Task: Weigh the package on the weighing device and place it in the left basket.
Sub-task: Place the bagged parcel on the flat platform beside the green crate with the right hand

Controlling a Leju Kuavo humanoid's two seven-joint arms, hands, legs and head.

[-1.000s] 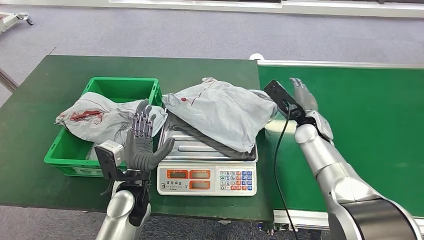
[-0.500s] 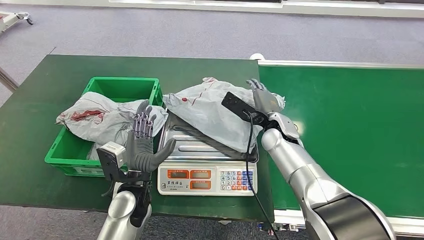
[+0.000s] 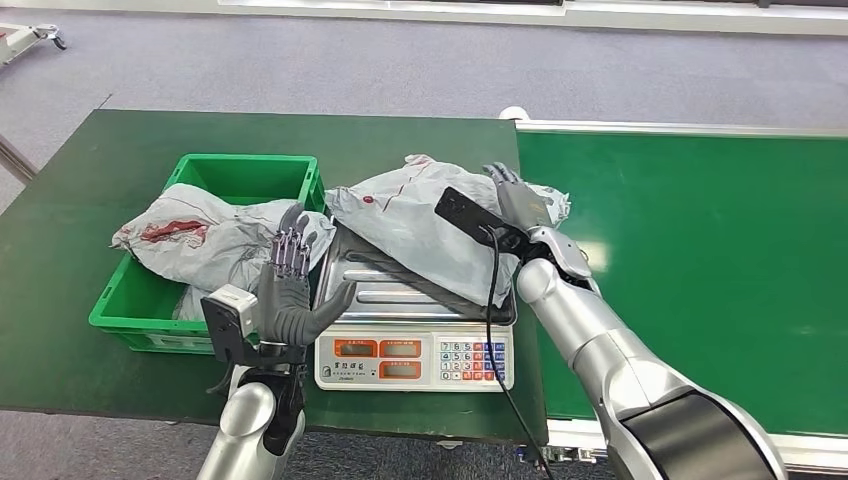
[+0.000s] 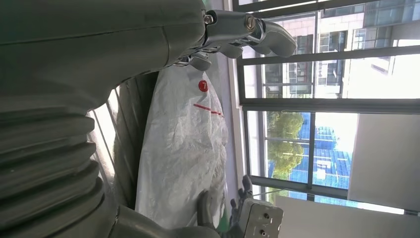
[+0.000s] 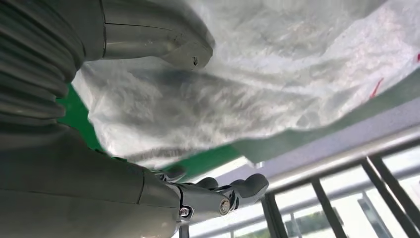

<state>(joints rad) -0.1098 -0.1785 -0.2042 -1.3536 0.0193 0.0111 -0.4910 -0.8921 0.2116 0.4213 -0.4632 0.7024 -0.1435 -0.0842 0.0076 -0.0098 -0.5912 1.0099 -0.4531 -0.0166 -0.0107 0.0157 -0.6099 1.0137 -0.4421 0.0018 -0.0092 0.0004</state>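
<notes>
The package, a crumpled grey-white plastic bag with red marks, lies on the steel pan of the weighing scale. My right hand is at the package's right edge, fingers apart and holding nothing. The right wrist view shows the package lying between the thumb and the fingers; I cannot tell whether they touch it. My left hand stands upright and open at the scale's left side, beside the green basket. The left wrist view looks past the left hand's fingers at the package.
Another grey bag with a red print fills the green basket. The dark green table carries both basket and scale. A green conveyor belt runs along the right. A black cable hangs from my right wrist over the right end of the scale's front.
My right hand has swung left from over the conveyor to the package's right edge. My left hand has edged slightly toward the scale.
</notes>
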